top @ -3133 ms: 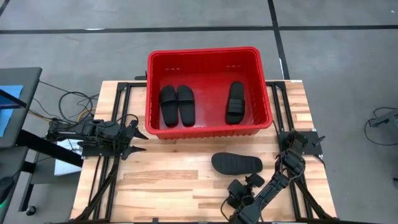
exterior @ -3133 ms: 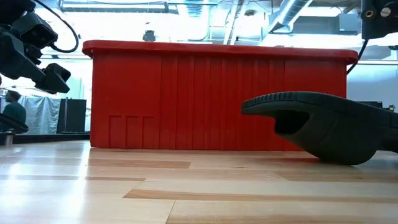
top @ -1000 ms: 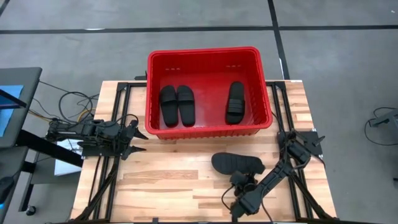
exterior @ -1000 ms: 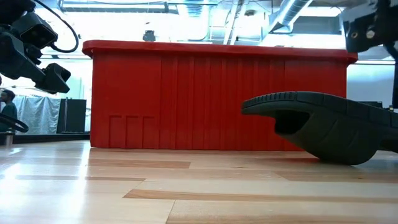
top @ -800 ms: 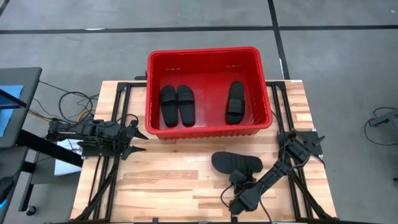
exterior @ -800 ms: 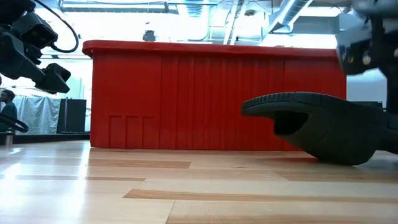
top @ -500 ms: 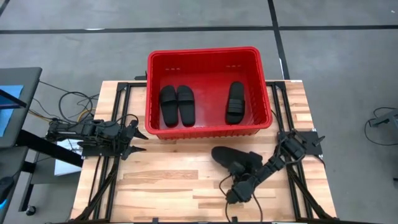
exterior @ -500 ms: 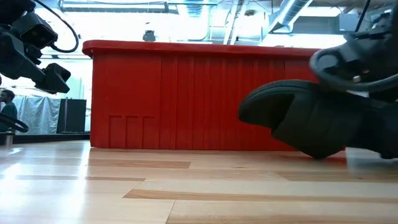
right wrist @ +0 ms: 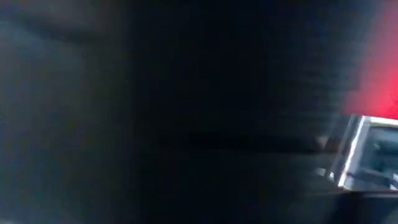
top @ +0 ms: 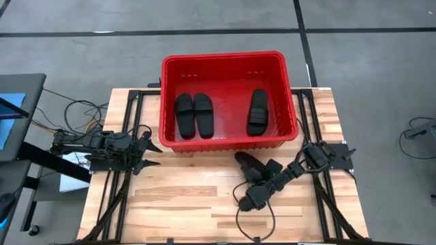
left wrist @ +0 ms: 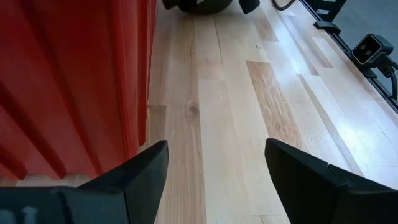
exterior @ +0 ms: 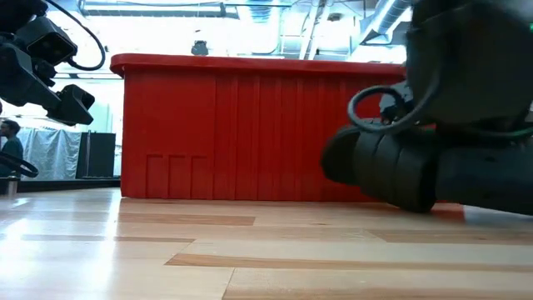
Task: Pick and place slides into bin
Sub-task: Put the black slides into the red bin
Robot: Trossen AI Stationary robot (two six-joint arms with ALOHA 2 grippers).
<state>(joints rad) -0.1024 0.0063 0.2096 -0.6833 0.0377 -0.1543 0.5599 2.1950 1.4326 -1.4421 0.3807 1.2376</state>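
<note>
One black slide (top: 244,162) lies on the table just in front of the red bin (top: 221,60), with its sole up. My right gripper (top: 264,173) slants down onto its right half and covers it. The right wrist view is filled with black. Three more slides lie flat in the bin: a pair (top: 194,114) on the left and a single one (top: 257,112) on the right. My left gripper (top: 146,151) waits open at the table's left, beside the bin's left wall (left wrist: 74,74). My right gripper is on the slide's right half (top: 257,169), slanting down from the near right. The gripper's own body hides the place of contact, so the part held and the kind of hold do not show. The slide's strap side still rests on the table (exterior: 400,204).
Bare wooden tabletop (top: 184,197) lies to the left of and in front of the slide. Black metal rails (top: 119,184) run along both side edges. A cable loops from my right wrist (top: 255,218) over the near table.
My right gripper has gone toward the far edge and the table's left, sinking onto the slide. The slide has turned on the table from lying left to right to slanting. Its left end has swung toward the bin's front wall.
</note>
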